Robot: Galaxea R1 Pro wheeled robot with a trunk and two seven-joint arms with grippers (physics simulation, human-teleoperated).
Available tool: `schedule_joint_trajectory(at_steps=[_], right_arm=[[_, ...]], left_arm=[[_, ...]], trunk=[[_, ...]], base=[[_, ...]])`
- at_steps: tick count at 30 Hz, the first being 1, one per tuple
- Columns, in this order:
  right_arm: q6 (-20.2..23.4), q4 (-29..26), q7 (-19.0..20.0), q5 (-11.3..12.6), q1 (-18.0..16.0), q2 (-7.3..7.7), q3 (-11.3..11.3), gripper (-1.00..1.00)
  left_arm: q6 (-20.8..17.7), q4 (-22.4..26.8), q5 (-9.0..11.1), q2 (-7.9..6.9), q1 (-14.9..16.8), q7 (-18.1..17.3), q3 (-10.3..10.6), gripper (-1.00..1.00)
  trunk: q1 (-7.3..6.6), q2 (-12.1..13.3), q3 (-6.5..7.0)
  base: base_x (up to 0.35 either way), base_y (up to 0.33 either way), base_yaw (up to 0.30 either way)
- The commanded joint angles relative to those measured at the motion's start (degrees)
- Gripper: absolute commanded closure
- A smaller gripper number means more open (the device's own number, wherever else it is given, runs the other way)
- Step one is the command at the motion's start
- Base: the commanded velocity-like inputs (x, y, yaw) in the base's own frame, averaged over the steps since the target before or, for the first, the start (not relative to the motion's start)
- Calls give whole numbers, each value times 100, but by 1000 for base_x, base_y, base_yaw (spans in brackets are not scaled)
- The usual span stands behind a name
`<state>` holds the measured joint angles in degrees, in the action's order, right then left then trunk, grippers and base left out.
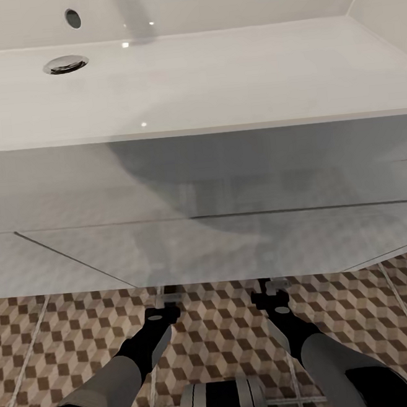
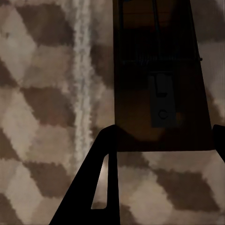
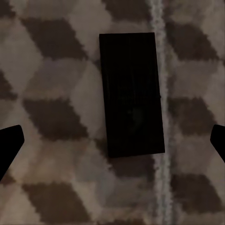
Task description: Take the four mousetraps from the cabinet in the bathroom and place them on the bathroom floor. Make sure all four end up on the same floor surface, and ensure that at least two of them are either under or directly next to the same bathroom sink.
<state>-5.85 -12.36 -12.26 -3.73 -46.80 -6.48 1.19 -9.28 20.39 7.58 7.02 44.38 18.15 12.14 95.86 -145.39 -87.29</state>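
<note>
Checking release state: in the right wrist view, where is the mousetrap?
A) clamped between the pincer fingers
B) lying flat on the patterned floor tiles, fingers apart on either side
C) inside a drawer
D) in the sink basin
B: the dark mousetrap lies flat on the floor tiles, and the right pincer is spread wide, clear of it.

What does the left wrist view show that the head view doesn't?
Left wrist: a mousetrap held above the bathroom floor, wire parts visible, between the fingers of the left hand. Head: the white sink with its drain above both arms. Both share the cube-patterned tiles and pale grout.
</note>
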Motion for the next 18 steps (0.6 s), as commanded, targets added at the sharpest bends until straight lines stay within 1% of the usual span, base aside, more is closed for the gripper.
schedule_joint_trajectory(at_steps=[1, 9, 18], right_arm=[[-13, 6, -22, -39, -2, -3, 13, -100], [-13, 6, -22, -40, -4, -3, 13, -100], [-13, 6, -22, -40, -4, -4, 13, -100]], left_arm=[[-28, 13, 52, -2, 1, 55, 51, 100], [-13, 37, 44, 3, 1, 51, 51, 100], [-5, 51, 42, 43, 1, 56, 54, 100]], trunk=[[-1, -1, -3], [-1, -1, -3], [-1, -1, -3]], base=[[0, 0, 0], [0, 0, 0], [0, 0, 0]])
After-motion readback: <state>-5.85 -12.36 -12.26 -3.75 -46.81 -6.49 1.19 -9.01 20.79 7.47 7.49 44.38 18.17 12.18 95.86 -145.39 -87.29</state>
